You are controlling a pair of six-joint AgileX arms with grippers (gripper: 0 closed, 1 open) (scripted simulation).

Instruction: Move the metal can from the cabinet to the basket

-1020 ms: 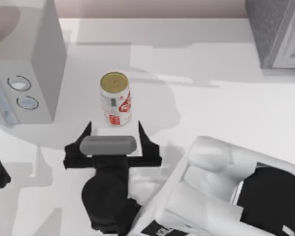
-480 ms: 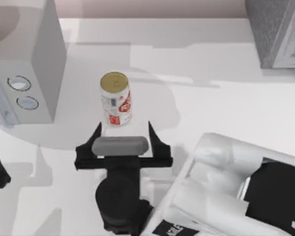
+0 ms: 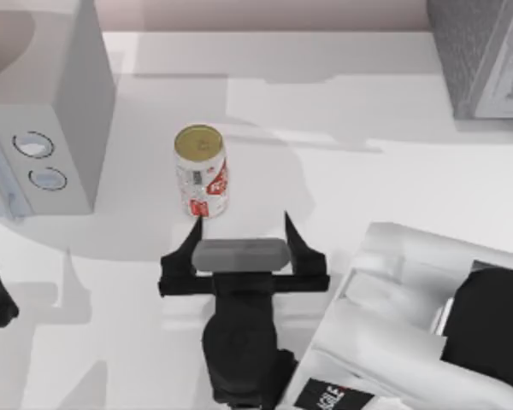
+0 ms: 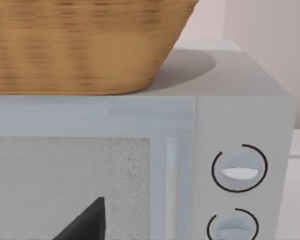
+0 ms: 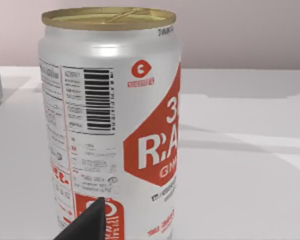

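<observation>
Standing upright on desk (image 3: 393,171), metal can (image 3: 202,171) waits; right tool (image 3: 242,248), fingers spread apart, sits offset right of can — centre first, then advance.

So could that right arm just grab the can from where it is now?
Not quite. The right gripper sits open just short of the upright metal can, though its gap is offset toward the table's right. Nothing lies between them on the table, so it would need to re-centre first.

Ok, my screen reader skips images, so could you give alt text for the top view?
A metal can stands upright on the white table, with the right gripper open just short of it. A white box with two dials sits at left, the cabinet at far right.
</observation>
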